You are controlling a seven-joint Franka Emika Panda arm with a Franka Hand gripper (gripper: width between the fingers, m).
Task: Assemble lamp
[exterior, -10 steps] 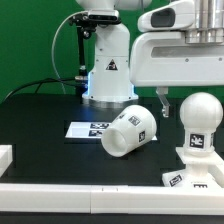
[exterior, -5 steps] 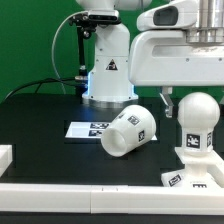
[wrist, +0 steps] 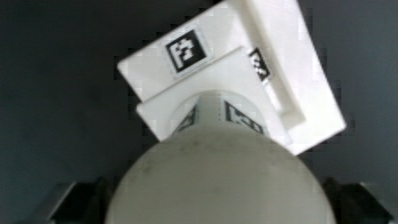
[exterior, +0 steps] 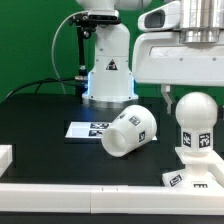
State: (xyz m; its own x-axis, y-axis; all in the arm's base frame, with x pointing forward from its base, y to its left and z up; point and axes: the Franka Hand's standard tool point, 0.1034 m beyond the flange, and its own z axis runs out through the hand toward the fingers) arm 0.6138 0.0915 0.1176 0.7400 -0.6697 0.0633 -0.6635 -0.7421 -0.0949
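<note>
Straddling the bulb [exterior: 197, 118] with the gripper [wrist: 214, 203] partly closed, seemingly clasping its head. Seated upright on the lamp base [exterior: 196, 163] at the exterior view's right, likely not yet ready for the shade [exterior: 130, 131], tipped sideways near the marker board [exterior: 88, 128].

I could not tell for sure if the gripper [wrist: 205, 205] clasped the bulb [wrist: 214, 165], whose blurred head ran off frame and hid part of the base [wrist: 294, 70].
</note>
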